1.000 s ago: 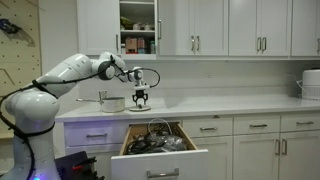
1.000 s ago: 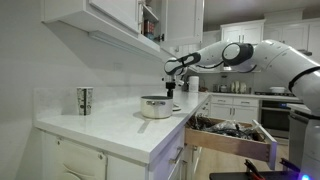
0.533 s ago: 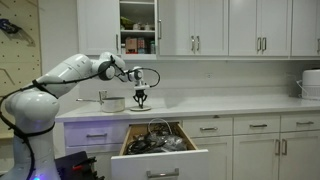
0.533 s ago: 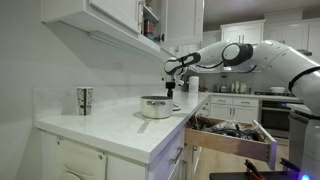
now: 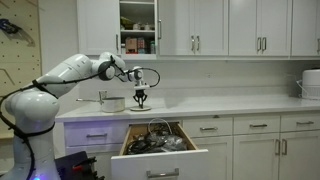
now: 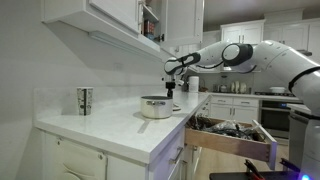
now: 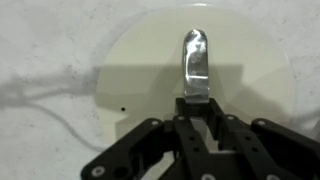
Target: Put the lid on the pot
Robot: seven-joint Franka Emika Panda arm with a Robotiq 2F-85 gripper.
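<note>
The lid [image 7: 140,70] is round and pale, and it lies flat on the white counter with a shiny upright handle [image 7: 195,55] in its middle. In the wrist view my gripper [image 7: 196,100] is shut on the base of that handle. In both exterior views the gripper [image 5: 141,98] [image 6: 171,92] points down at the counter just beside the pot [image 5: 113,103] [image 6: 155,106]. The pot is a small silvery saucepan that stands uncovered. Its thin handle [image 5: 92,98] sticks out sideways. The lid itself can be made out under the gripper in the exterior views.
A drawer [image 5: 155,140] full of jumbled things stands open below the counter's front edge. A cabinet door [image 5: 138,25] is open above the gripper. A patterned cup [image 6: 84,100] stands at the counter's far end, and a white appliance [image 5: 310,84] at the other.
The jaws have closed on the lid's handle. The arm has stayed almost in place, and the lid and pot have not moved.
</note>
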